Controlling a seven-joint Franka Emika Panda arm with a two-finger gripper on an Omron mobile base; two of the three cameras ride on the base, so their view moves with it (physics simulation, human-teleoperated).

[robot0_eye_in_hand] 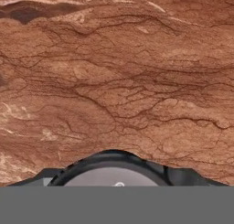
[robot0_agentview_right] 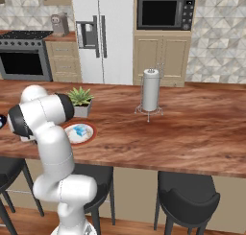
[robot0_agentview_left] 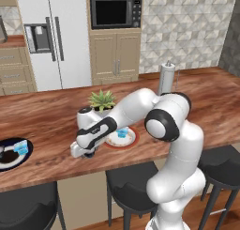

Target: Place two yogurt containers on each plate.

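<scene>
While the arm reached low over the counter (robot0_agentview_left: 56, 116), we saw the gripper (robot0_agentview_left: 86, 153) down near the counter's front edge, between the two plates. In the hand view a dark round cup (robot0_eye_in_hand: 112, 169) with a pale top sat at the bottom of the picture, right at the gripper, over bare wood; we could not tell whether the jaws were open or closed on it, as the fingertips were hidden. The red plate (robot0_agentview_left: 132, 141) lay just beside the arm, near the front edge, in front of a small potted plant (robot0_agentview_left: 101, 101), and a blue cup (robot0_agentview_left: 123, 133) rested on its cream centre. In the right base view the same plate (robot0_agentview_right: 89, 135) and blue cup (robot0_agentview_right: 80, 129) showed beside the arm's shoulder. The navy plate (robot0_agentview_left: 27, 156) lay at the counter's left end, close to the front edge, well apart from the red one, with a second blue cup (robot0_agentview_left: 20, 148) on it and something dark beside that cup which we could not make out. A paper towel roll (robot0_agentview_right: 150, 90) stood upright toward the counter's far edge.
</scene>
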